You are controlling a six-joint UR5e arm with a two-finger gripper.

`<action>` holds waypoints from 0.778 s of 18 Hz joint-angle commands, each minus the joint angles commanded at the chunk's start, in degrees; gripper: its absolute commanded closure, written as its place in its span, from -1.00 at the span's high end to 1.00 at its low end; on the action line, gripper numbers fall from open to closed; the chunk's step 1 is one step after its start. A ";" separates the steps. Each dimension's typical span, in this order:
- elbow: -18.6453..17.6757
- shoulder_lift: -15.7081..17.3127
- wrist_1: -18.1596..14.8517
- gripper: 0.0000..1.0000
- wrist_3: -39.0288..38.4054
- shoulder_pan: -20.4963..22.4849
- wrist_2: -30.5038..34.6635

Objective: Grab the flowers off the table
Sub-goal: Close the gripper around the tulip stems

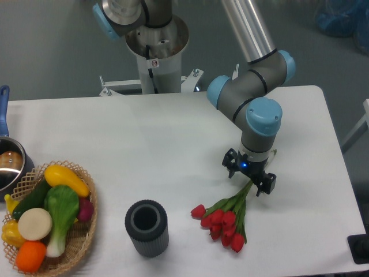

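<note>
The flowers [223, 219], a bunch of red tulip buds with green leaves, lie on the white table [173, 133] at the front right. Their thin green stems [247, 189] run up and to the right, into the gripper. My gripper [249, 175] points straight down over the stem end. Its black fingers [267, 183] stand apart on either side of the stems, so it looks open. The contact itself is hidden under the wrist. The buds rest on the tabletop.
A dark grey ribbed cylindrical vase [147, 227] stands upright left of the flowers. A wicker basket [86, 231] of toy vegetables sits at the front left, with a metal pot [8, 164] behind it. The table's right edge [340, 167] is well to the right of the gripper.
</note>
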 joint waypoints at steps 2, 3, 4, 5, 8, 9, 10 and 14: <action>0.26 0.00 0.09 0.31 -0.17 0.00 0.00; 0.35 0.00 0.09 0.26 -0.18 0.00 0.00; 0.44 -0.09 0.09 0.17 -0.61 0.00 0.00; 0.53 -0.09 0.09 0.07 -1.40 0.00 -0.09; 0.88 -0.26 0.09 -0.19 -3.34 -0.09 0.00; 0.97 -0.26 0.09 -0.28 -3.43 -0.09 0.00; 0.97 -0.26 0.09 -0.30 -3.43 -0.09 0.00; 1.41 -0.09 0.09 -0.46 -3.69 0.00 -0.17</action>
